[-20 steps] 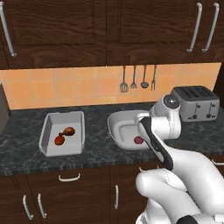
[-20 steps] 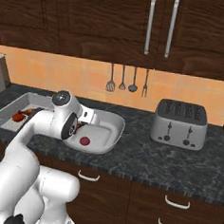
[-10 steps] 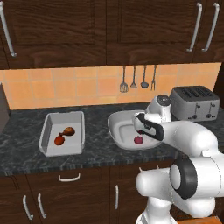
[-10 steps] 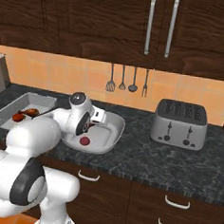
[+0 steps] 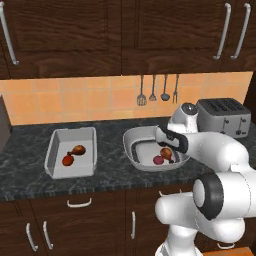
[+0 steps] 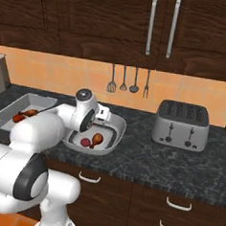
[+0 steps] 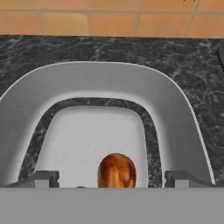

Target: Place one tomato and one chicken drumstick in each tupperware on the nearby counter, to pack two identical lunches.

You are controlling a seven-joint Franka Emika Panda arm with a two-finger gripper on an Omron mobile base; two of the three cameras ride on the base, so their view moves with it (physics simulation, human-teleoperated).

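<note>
Counter [image 5: 110, 175]: dark marbled stone, carries both tubs well apart.
Rectangular tupperware [image 5: 54, 150]: holds one tomato [image 5: 67, 160] touching one drumstick [image 5: 77, 149].
Rounded tupperware [image 5: 131, 150]: holds second tomato [image 5: 158, 160] just beside second chicken drumstick [image 5: 167, 153].
Handling, judged: drumstick light, rigid, glazed so maybe slippery; best pinched across thick end. Tomato smooth, rolls; needs centred hold.
Arm: bent low over rounded tub, hand tilted down.
Gripper [image 7: 113, 178]: fingers spread wide either side of drumstick, holding nothing.
</note>
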